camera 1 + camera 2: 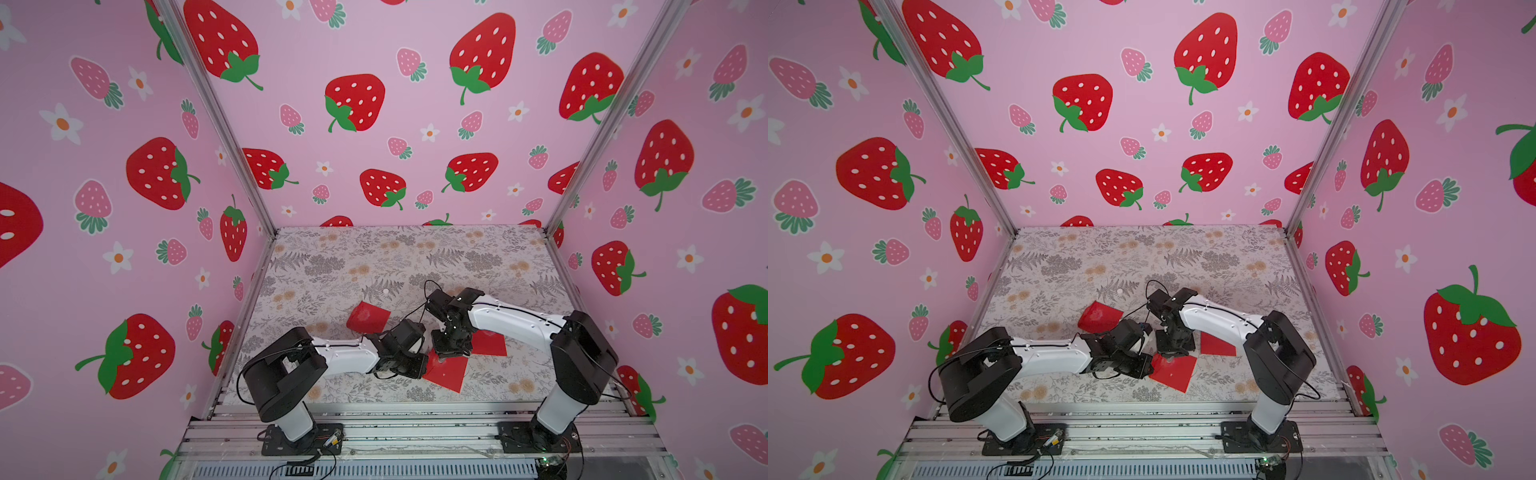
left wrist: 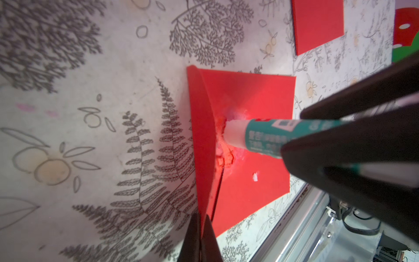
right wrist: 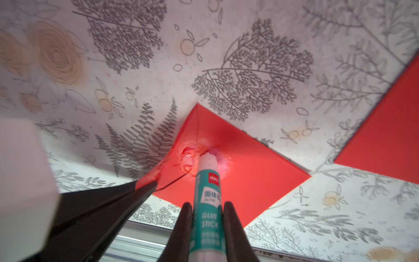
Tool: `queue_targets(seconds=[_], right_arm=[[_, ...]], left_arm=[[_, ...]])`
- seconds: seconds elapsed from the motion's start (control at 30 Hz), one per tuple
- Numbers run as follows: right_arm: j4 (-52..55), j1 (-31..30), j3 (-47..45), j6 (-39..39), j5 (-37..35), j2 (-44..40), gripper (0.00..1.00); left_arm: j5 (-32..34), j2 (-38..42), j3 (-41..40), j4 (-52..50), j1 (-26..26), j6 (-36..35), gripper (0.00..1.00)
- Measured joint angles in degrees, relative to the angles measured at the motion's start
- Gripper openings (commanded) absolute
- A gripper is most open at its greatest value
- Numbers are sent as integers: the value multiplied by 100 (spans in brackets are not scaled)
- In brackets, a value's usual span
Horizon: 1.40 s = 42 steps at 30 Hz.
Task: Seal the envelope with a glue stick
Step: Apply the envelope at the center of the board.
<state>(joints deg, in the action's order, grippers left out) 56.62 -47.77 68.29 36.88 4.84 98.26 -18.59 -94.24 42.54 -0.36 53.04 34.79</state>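
Right wrist view: right jaws clamp the glue stick [image 3: 207,181], long axis running straight out, tip on the red envelope [image 3: 249,177] near the tabletop's [image 3: 249,68] front edge; left jaws pinch its raised flap [image 3: 179,138] beside the tip.

Three red envelopes are being counted in both top views: the near envelope [image 1: 449,376], the flat envelope [image 1: 492,344] just beside it, and the curled envelope [image 1: 368,318] farther back. One glue stick [image 3: 207,192] is being seen. Two arms are being shown, the left arm [image 1: 345,357] and the right arm [image 1: 511,320], each being ended by one gripper: the left gripper [image 2: 200,217] and the right gripper [image 3: 207,205], two in all. One floral table cover [image 1: 332,266] is being shown beneath, and three strawberry-patterned walls [image 1: 374,124] are being seen around it.
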Motion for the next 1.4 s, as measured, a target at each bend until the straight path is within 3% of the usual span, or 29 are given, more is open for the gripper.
queue_targets(seconds=[0.17, 0.37, 0.53, 0.83, 1.17, 1.4], right_arm=[[-162, 85, -136, 7, 195, -81, 0], [304, 90, -63, 20, -616, -96, 0], [437, 87, -33, 15, -767, -81, 0], [-118, 85, -153, -17, 350, -83, 0], [549, 35, 11, -24, -778, -24, 0], [72, 33, -184, 13, 22, -142, 0]], left_arm=[[0, 0, 0, -4, 0, 0, 0], [-4, 0, 0, 37, 0, 0, 0], [-4, 0, 0, 39, 2, 0, 0], [-4, -22, 0, 11, 0, 0, 0], [-4, -22, 0, 13, 0, 2, 0], [-4, -22, 0, 9, 0, 2, 0]])
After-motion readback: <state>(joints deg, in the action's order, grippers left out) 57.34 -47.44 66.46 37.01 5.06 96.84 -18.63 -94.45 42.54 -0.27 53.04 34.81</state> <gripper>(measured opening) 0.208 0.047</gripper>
